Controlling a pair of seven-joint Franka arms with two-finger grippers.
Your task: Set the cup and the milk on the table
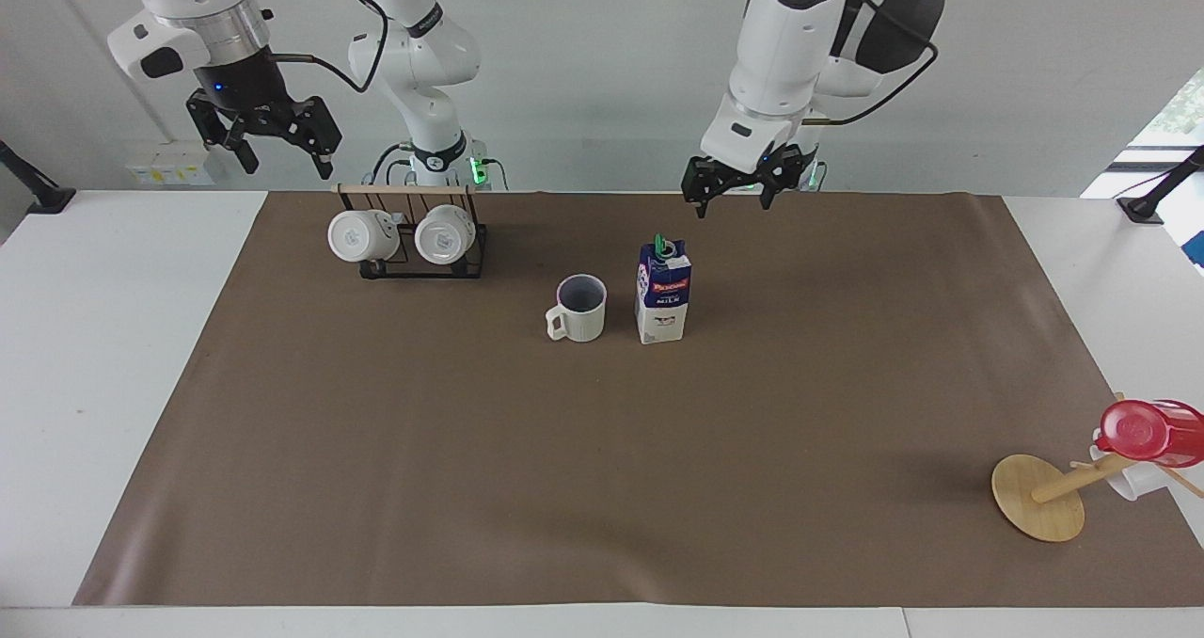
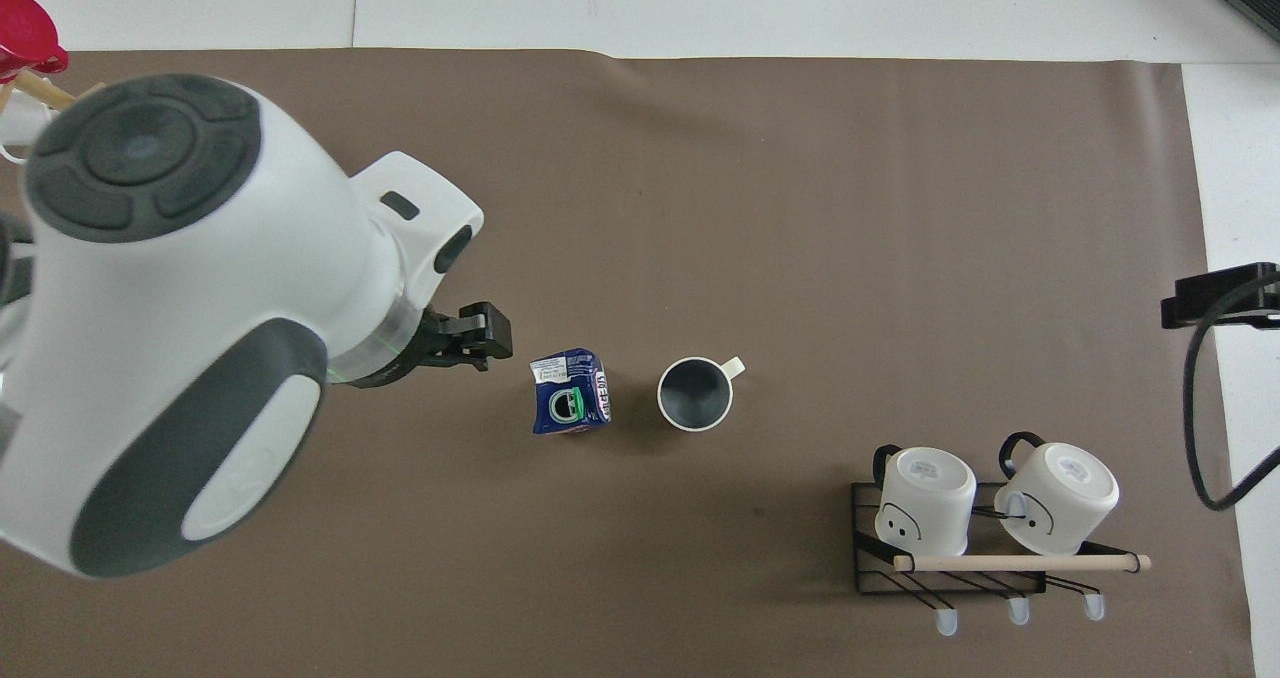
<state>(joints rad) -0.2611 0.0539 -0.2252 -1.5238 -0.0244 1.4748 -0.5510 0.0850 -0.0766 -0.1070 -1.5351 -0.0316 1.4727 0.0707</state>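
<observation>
The cup stands upright on the brown mat of the table, its handle pointing toward the right arm's end. The milk stands upright right beside it, toward the left arm's end, green cap on top. Both also show in the overhead view, the cup and the milk. My left gripper is open and empty, raised well above the mat and clear of the milk, toward the left arm's base. It also shows in the overhead view. My right gripper is open and waits high up, to one side of the mug rack.
A black wire rack holding two white mugs with black handles stands near the right arm's base. An upright wooden stand with a red plastic cup stands at the mat's corner farthest from the robots, at the left arm's end.
</observation>
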